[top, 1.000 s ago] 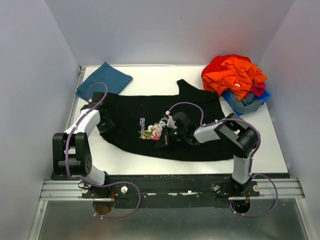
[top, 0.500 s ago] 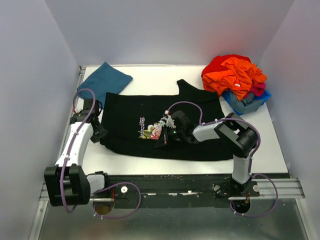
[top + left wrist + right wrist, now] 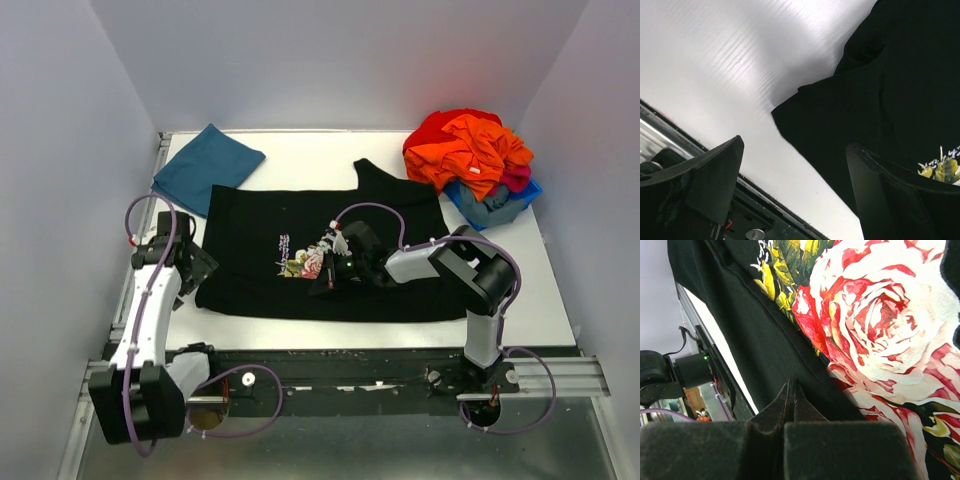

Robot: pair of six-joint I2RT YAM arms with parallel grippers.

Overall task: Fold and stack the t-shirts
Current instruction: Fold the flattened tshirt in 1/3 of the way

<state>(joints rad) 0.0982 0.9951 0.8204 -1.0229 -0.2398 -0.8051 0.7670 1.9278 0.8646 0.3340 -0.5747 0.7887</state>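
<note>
The black t-shirt [image 3: 380, 245] with a pink-and-green floral print [image 3: 308, 263] lies spread flat mid-table. The folded teal-blue shirt [image 3: 205, 168] rests at the back left, touching the black one's far corner. My left gripper [image 3: 198, 268] hovers open just off the black shirt's left edge. Its wrist view shows wide jaws [image 3: 795, 150] holding nothing, above white table and the black shirt's corner [image 3: 805, 115]. My right gripper [image 3: 325, 277] is shut, its tips [image 3: 791, 389] pressed on black cloth beside the rose print [image 3: 875, 325].
A heap of red and orange garments [image 3: 468, 148] fills a blue bin [image 3: 505, 208] at the back right. Grey walls close in the table [image 3: 300, 155] on three sides. The metal rail [image 3: 340, 372] with both arm bases runs along the near edge.
My left gripper opened, let go of the black shirt's left edge and drew back leftward. That edge now lies rumpled. The right arm stayed put.
</note>
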